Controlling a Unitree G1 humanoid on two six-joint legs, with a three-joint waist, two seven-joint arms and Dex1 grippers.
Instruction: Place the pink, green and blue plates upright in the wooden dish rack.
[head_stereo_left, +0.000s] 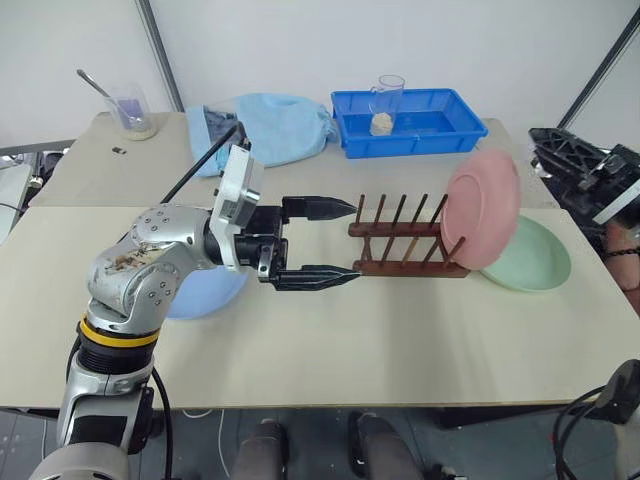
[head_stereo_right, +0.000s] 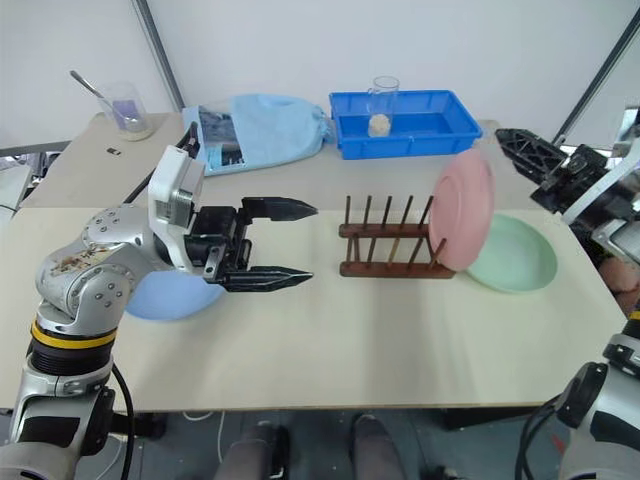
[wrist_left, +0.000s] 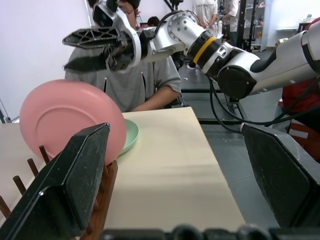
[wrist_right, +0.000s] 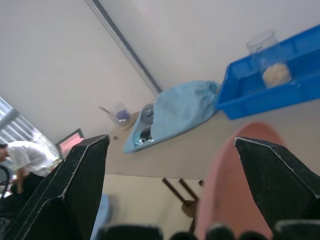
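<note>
- We see the round pale pink plastic plate (head_stereo_left: 481, 208) standing upright at the 3 o'clock end of the dark wooden peg dish rack (head_stereo_left: 405, 241).
- It hides part of the mint green plate (head_stereo_left: 530, 255), which lies flat.
- The left arm covers much of the light blue plate (head_stereo_left: 203, 292) at 9 o'clock.
- The left gripper (head_stereo_left: 338, 240) and the right gripper (head_stereo_right: 518, 148) gape wide, both empty.

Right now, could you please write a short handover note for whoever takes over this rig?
Left end effector: open, empty, level beside the wooden dish rack.
Right end effector: open, empty, above the table's right side.
Done: pink plate upright at the rack's right end.
Left: green plate flat on the table right of the rack; blue plate flat under the left arm.
</note>
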